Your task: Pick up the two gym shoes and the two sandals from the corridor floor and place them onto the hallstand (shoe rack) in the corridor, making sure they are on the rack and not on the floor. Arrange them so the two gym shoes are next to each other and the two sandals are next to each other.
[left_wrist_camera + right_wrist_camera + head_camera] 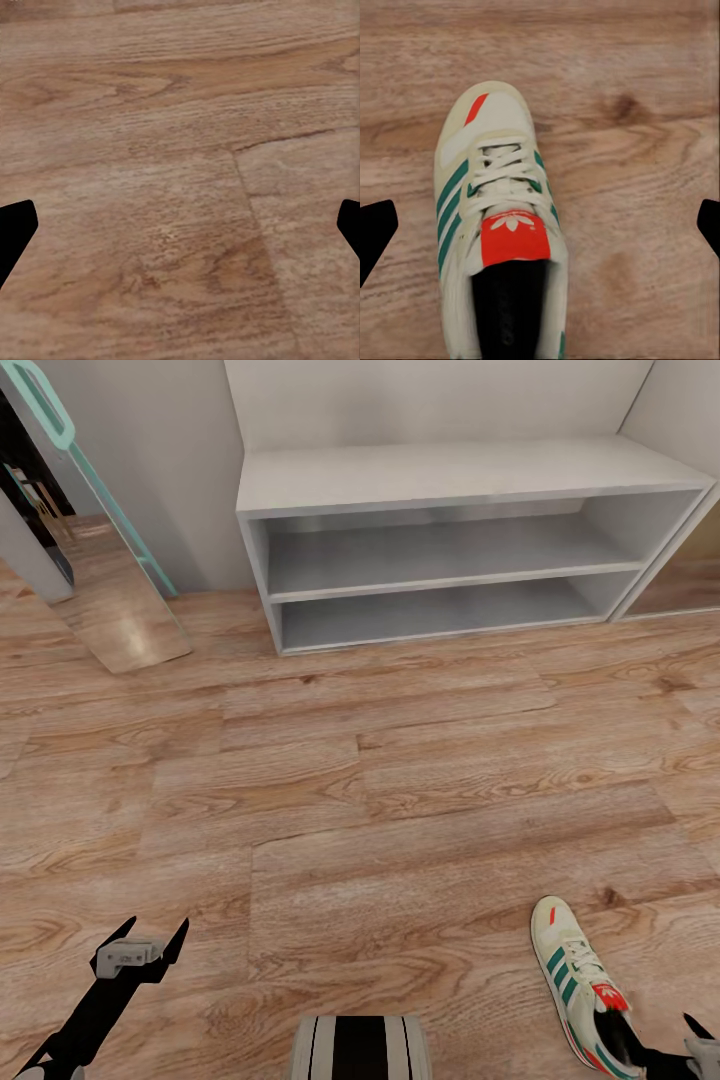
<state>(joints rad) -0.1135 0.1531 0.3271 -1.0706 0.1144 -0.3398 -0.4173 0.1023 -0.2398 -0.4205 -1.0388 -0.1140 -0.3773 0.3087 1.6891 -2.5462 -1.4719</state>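
Your right gripper hung wide open, off-centre over the gym shoe, so it could've skidded away.

The left gripper hangs with its two dark fingertips spread wide apart over the corridor floor, bare brown wood-grain planks with a seam running between them and nothing in its grasp.

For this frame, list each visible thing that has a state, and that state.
Cream-white sneaker with green stripes: upright on the wood-plank floor, not grasped.
Pale-grey shoe rack: both open shelves bare, top bare.
Left tool: open, holding nothing, above floor.
Right tool: open, above the sneaker.
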